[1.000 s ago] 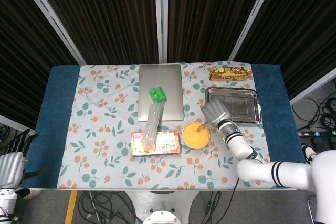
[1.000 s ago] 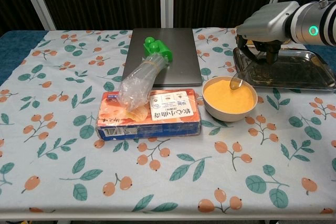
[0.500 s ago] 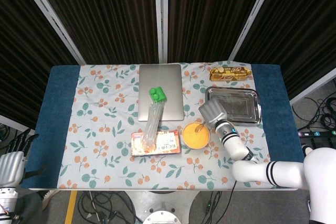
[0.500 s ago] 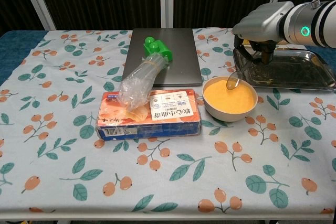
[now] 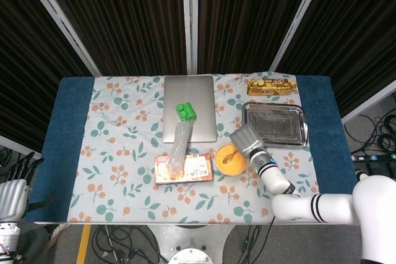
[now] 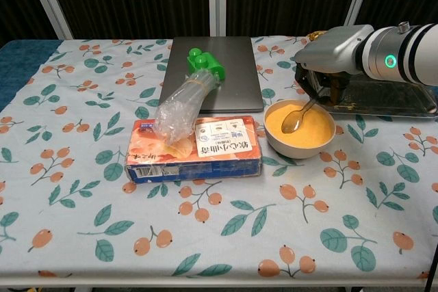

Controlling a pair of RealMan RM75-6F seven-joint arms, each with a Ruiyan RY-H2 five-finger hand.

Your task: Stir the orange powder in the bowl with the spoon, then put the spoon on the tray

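Observation:
A beige bowl of orange powder sits right of centre on the flowered cloth. A metal spoon has its head lying on the powder, handle rising to the right. My right hand grips that handle just above the bowl's far rim. Behind the hand lies the steel tray, with nothing in it. My left hand hangs low off the table's left edge, fingers open, holding nothing that I can see.
An orange snack box with a clear plastic bag and green clip lies left of the bowl. A grey laptop is behind them. A yellow snack packet rests behind the tray.
My right hand has moved left and lower over the bowl. The spoon head has swept from the bowl's far rim toward the middle of the powder.

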